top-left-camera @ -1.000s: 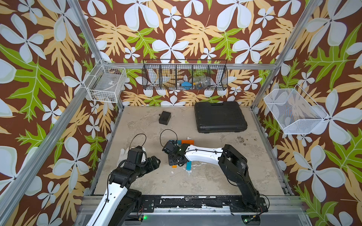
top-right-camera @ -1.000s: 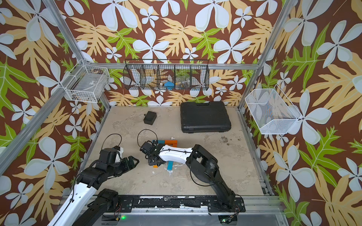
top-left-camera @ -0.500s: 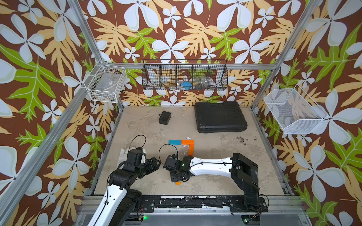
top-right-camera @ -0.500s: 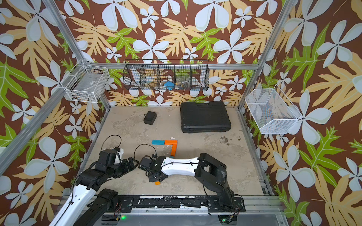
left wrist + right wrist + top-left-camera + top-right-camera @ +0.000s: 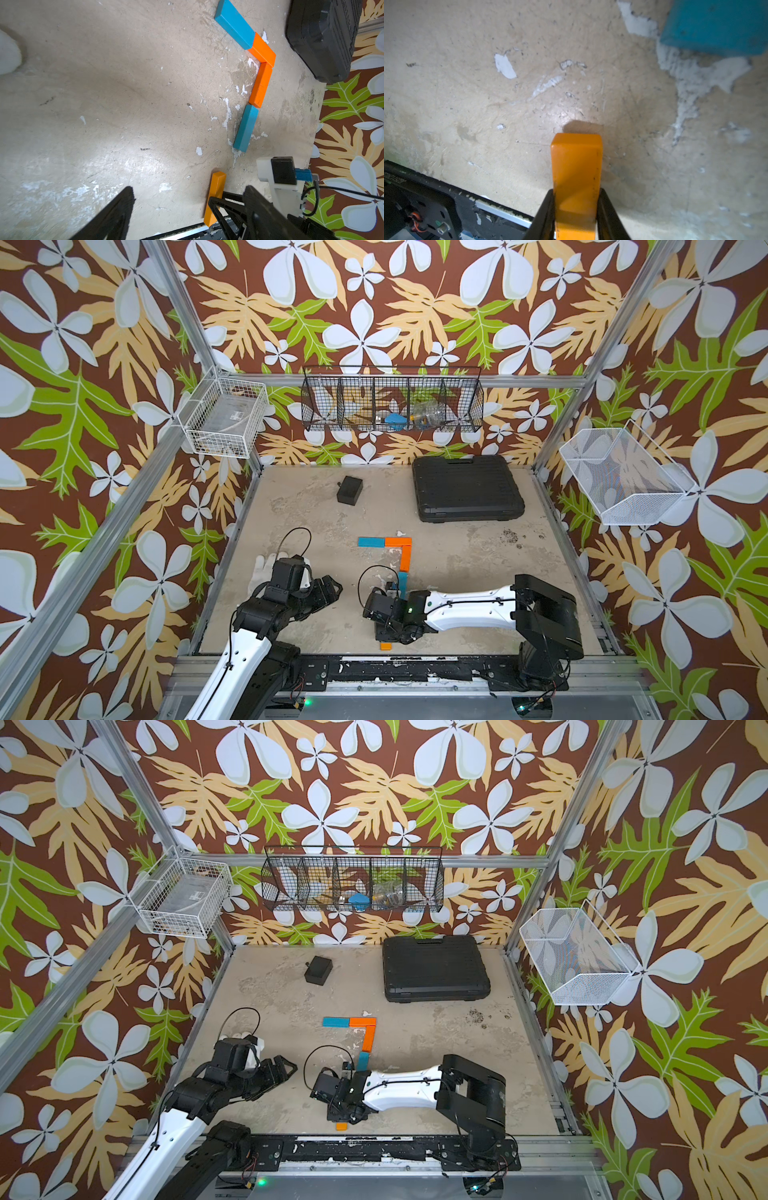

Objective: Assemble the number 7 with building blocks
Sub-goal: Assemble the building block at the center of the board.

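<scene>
In a top view, four building blocks are lying flat on the table [image 5: 457,572] on the robot-facing side of the black case [image 5: 467,487]. The far blue bar [image 5: 371,542] and the corner orange bar [image 5: 397,541] are sitting end to end in a row parallel to the case's front edge. The stem orange bar [image 5: 405,559] and then the near blue bar [image 5: 402,583] are running away from the case, the blue one leaning slightly. The loose orange bar [image 5: 386,646] is lying farthest from the case, with only its end peeking out beneath the right gripper [image 5: 388,637]. That gripper's fingers are being hidden here by its wrist. The left gripper [image 5: 332,593] is hanging well apart from the case, off past the end nearest the small black box [image 5: 349,490].

In the left wrist view, the left gripper's fingers [image 5: 116,214] are standing spread wide over bare table. The four laid bars are lying between them and the case. Thin black fingers are clamping the loose orange bar, and I cannot tell whether it is touching the table.

In the right wrist view, the right gripper's fingers [image 5: 607,212] are pinching the loose orange bar by its two long sides. The near blue bar's end is showing apart from it, on the case's side.
</scene>
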`<action>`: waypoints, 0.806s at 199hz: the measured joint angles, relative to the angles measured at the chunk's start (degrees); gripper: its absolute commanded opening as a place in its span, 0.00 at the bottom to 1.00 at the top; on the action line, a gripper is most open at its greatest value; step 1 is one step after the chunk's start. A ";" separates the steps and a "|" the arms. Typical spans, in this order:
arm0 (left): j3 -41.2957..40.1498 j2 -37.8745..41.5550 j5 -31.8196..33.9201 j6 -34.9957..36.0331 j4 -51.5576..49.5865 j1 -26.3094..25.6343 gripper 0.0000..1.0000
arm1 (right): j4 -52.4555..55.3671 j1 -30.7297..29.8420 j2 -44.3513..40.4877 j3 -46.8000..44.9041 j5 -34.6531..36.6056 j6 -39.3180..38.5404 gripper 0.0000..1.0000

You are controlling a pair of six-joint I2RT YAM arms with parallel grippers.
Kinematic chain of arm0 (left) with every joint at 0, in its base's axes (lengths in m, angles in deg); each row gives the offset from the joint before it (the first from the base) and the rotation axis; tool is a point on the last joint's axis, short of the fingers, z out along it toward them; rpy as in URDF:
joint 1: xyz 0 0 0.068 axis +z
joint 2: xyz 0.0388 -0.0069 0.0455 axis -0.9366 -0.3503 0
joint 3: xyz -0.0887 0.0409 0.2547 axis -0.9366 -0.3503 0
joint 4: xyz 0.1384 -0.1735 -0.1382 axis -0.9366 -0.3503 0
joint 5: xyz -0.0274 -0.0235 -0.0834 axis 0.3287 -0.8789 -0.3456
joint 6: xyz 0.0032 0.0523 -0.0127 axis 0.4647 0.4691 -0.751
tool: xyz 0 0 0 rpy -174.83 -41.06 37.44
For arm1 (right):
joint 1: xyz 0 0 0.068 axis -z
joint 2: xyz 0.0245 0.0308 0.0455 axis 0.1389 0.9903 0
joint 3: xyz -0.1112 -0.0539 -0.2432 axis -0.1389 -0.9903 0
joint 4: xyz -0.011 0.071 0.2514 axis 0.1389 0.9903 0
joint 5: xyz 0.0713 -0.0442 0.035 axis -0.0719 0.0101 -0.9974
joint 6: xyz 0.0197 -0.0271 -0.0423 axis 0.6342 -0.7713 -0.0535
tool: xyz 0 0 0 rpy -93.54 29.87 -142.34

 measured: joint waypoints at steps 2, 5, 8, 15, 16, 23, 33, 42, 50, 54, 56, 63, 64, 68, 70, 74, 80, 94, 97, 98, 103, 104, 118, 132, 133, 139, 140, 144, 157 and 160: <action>0.00 0.00 -0.02 0.00 0.00 0.00 0.85 | 0.11 0.00 0.07 0.09 -0.02 0.13 0.28; 0.00 0.00 -0.02 0.00 0.00 0.00 0.85 | 0.33 0.07 0.20 0.28 -0.09 0.37 0.28; 0.00 0.02 -0.04 0.00 0.00 0.00 0.85 | 0.50 0.09 0.31 0.46 -0.13 0.50 0.28; 0.02 0.00 -0.07 0.00 0.00 0.00 0.85 | 0.98 0.20 0.59 0.90 -0.22 1.07 0.29; 0.02 0.00 -0.07 0.00 0.00 0.00 0.85 | 1.05 0.22 0.61 0.94 -0.24 1.16 0.29; 0.09 0.00 -0.11 0.00 -0.02 0.00 0.85 | 1.42 0.44 0.83 1.27 -0.52 1.60 0.30; 0.24 0.04 -0.13 0.00 -0.04 0.00 0.86 | 1.88 0.92 1.09 1.62 -1.25 2.03 0.31; 0.39 0.22 -0.13 0.02 -0.02 0.00 0.86 | 2.10 1.33 1.20 1.60 -1.73 2.69 0.32; 0.44 0.42 -0.15 0.02 -0.04 0.00 0.86 | 2.16 1.79 1.18 1.46 -2.27 3.15 0.33; 0.48 0.55 -0.15 0.02 -0.02 0.00 0.86 | 2.10 2.03 1.16 1.33 -2.58 3.34 0.33; 0.50 0.59 -0.15 0.02 -0.04 0.00 0.86 | 2.05 2.12 1.14 1.25 -2.71 3.39 0.33; 0.61 0.72 -0.15 0.00 -0.07 0.00 0.86 | 2.05 2.47 0.96 0.94 -2.95 3.89 0.33; 0.61 0.72 -0.15 0.00 -0.04 0.00 0.86 | 2.05 2.51 0.94 0.92 -2.99 3.96 0.33; 0.63 0.76 -0.15 0.00 -0.04 0.00 0.86 | 2.03 2.75 0.83 0.72 -3.15 4.17 0.33; 0.66 0.79 -0.17 0.00 -0.04 0.00 0.86 | 2.05 2.82 0.81 0.66 -3.19 4.22 0.33; 0.66 0.85 -0.17 0.00 -0.02 0.00 0.86 | 2.05 3.04 0.70 0.50 -3.43 4.37 0.34; 0.66 0.96 -0.17 -0.04 -0.07 0.00 0.86 | 2.05 3.26 0.55 0.39 -3.69 4.46 0.34; 0.74 1.16 -0.17 -0.22 -0.09 0.00 0.86 | 2.38 3.67 0.33 0.33 -3.91 4.61 0.36; 0.79 1.16 -0.17 -0.22 -0.11 0.00 0.86 | 2.49 3.78 0.31 0.35 -3.91 4.61 0.36; 0.81 1.14 -0.17 -0.22 -0.11 0.00 0.86 | 2.51 3.80 0.31 0.35 -3.91 4.61 0.37; 0.94 1.09 -0.17 -0.22 -0.09 0.00 0.86 | 2.71 3.91 0.28 0.42 -3.91 4.61 0.38; 0.98 1.07 -0.17 -0.22 -0.11 0.00 0.86 | 2.78 3.93 0.26 0.44 -3.91 4.61 0.38; 1.33 0.87 -0.17 -0.22 -0.11 0.00 0.86 | 4.00 4.24 0.31 0.98 -3.67 4.57 0.40; 1.70 0.63 -0.15 -0.24 -0.07 0.00 0.86 | 5.16 4.61 0.28 1.25 -3.50 4.55 0.42; 1.73 0.63 -0.15 -0.24 -0.07 0.00 0.86 | 5.25 4.66 0.26 1.25 -3.50 4.55 0.42; 1.84 0.55 -0.15 -0.22 -0.04 0.00 0.86 | 5.51 4.81 0.17 1.22 -3.45 4.55 0.42; 1.84 0.55 -0.17 -0.22 -0.04 0.00 0.86 | 5.60 4.87 0.13 1.20 -3.41 4.52 0.42; 1.90 0.46 -0.17 -0.22 -0.04 0.00 0.86 | 5.75 5.01 0.02 1.11 -3.34 4.52 0.43; 2.03 0.17 -0.17 -0.24 0.00 0.00 0.86 | 6.32 5.51 -0.42 0.61 -3.10 4.33 0.43; 2.03 0.09 -0.17 -0.24 0.00 0.00 0.86 | 6.36 5.68 -0.55 0.46 -3.10 4.33 0.43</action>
